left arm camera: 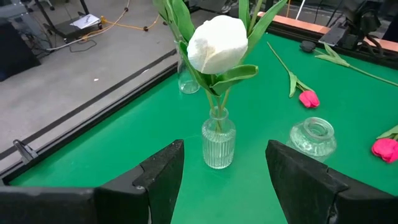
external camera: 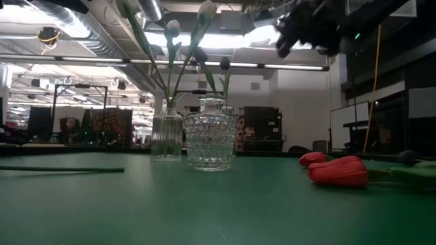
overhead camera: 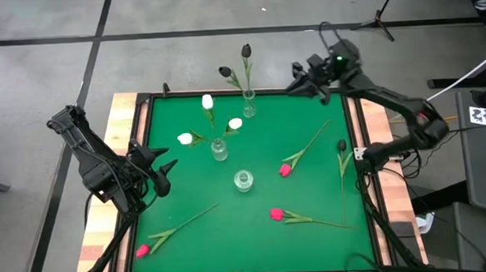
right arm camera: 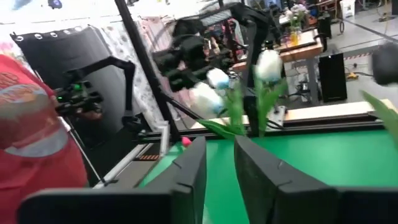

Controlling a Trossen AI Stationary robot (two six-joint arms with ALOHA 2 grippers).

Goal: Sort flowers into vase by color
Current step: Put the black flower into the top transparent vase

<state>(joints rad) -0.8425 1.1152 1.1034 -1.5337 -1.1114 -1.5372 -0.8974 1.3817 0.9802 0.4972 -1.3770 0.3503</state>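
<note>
A far vase (overhead camera: pixel 248 102) holds two black flowers (overhead camera: pixel 246 50). A ribbed vase (overhead camera: pixel 219 149) holds three white flowers (overhead camera: pixel 208 102), one white head (left arm camera: pixel 217 43) close in the left wrist view. A squat empty vase (overhead camera: pixel 244 181) stands mid-table. Three pink flowers (overhead camera: pixel 285 170) (overhead camera: pixel 275 213) (overhead camera: pixel 141 251) and one black flower (overhead camera: pixel 341 146) lie flat on the green mat. My left gripper (overhead camera: pixel 168 168) (left arm camera: pixel 225 152) hovers open at the left edge, facing the white-flower vase. My right gripper (overhead camera: pixel 295 85) (right arm camera: pixel 219 149) is raised over the far right corner, empty, with a narrow gap between its fingers.
A dark raised rim (overhead camera: pixel 362 146) frames the green mat, with wooden boards outside it. Free mat lies at the near middle and along the left side. In the low view, pink heads (external camera: pixel 337 170) lie to the right of the glass vases (external camera: pixel 210 141).
</note>
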